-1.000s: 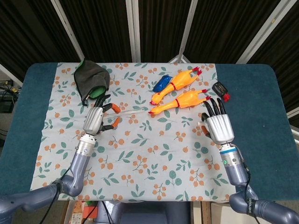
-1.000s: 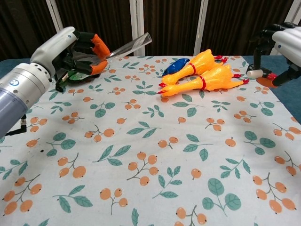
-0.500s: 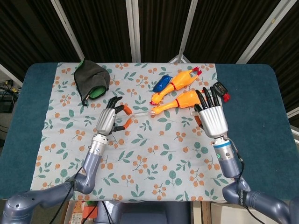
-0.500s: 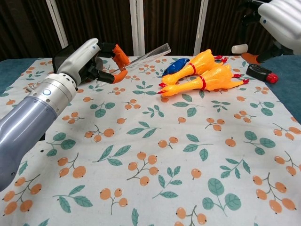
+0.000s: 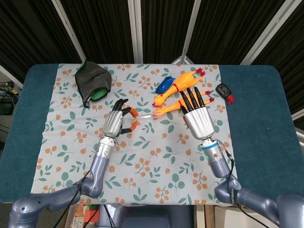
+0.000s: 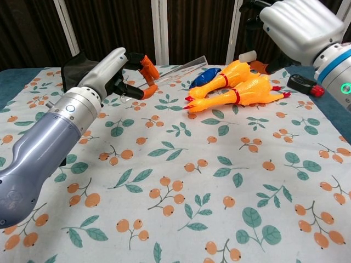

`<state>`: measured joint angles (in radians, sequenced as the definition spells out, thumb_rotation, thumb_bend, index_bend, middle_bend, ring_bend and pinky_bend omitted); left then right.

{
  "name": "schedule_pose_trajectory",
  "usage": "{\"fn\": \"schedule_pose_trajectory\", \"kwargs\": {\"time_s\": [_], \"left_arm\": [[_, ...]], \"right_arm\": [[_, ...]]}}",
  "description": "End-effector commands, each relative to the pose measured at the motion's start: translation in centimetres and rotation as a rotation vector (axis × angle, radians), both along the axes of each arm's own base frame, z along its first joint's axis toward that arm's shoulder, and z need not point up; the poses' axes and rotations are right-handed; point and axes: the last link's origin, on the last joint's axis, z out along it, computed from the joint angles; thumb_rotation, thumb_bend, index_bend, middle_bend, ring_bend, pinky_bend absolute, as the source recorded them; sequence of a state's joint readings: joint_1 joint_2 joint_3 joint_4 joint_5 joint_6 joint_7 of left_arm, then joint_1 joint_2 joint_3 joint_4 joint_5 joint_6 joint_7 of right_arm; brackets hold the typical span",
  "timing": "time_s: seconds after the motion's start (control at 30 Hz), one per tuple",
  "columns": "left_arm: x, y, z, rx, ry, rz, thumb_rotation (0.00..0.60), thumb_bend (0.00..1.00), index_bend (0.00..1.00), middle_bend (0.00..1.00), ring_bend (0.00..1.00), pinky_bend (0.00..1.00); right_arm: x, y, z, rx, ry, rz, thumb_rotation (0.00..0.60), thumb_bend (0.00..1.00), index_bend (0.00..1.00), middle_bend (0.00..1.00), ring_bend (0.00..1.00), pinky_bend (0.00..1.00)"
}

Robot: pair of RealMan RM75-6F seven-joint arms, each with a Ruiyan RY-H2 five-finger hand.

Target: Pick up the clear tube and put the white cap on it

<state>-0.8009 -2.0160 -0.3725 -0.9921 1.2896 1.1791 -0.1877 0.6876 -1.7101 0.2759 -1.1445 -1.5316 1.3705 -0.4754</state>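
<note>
My left hand (image 5: pixel 116 122) (image 6: pixel 122 68) holds the clear tube (image 5: pixel 145 114) (image 6: pixel 181 67) above the cloth, between orange-tipped fingers. The tube slants up and to the right, its open end toward my right hand. My right hand (image 5: pixel 197 118) (image 6: pixel 296 24) is raised over the rubber chickens. It pinches the small white cap (image 6: pixel 248 55) in its dark fingertips. In the chest view the cap hangs a little right of the tube's end, apart from it. The head view hides the cap behind the hand.
Two orange rubber chickens (image 5: pixel 183 83) (image 6: pixel 247 90) and a blue packet (image 5: pixel 165 84) lie at the back middle of the floral cloth (image 5: pixel 156 161). A dark pouch with green lining (image 5: pixel 92 80) sits back left. A small black-and-red device (image 5: pixel 224 90) lies at the right.
My right hand has carried the cap leftward and up from the right edge. My left hand has brought the tube rightward, so cap and tube end are now close.
</note>
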Motion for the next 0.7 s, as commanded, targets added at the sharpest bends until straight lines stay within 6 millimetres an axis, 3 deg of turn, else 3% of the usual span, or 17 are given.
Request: {"fn": "schedule_pose_trajectory", "kwargs": {"time_s": [0.03, 0.4, 0.7], "left_arm": [[0.2, 0.0, -0.1, -0.002, -0.010, 0.013, 0.600, 0.67, 0.60, 0.64, 0.11, 0.00], [0.7, -0.6, -0.6, -0.009, -0.029, 0.066, 0.600, 0.66, 0.60, 0.64, 0.11, 0.00], [0.9, -1.1, -0.8, -0.014, -0.032, 0.100, 0.600, 0.66, 0.60, 0.64, 0.11, 0.00]], "right_arm": [[0.5, -0.2, -0.7, 0.001, 0.002, 0.003, 0.600, 0.38, 0.60, 0.18, 0.05, 0.00], [1.1, -1.0, -1.4, -0.035, -0.001, -0.008, 0.600, 0.38, 0.60, 0.18, 0.05, 0.00], [1.4, -1.7, -0.8, -0.059, -0.046, -0.028, 0.600, 0.38, 0.60, 0.18, 0.05, 0.00]]}}
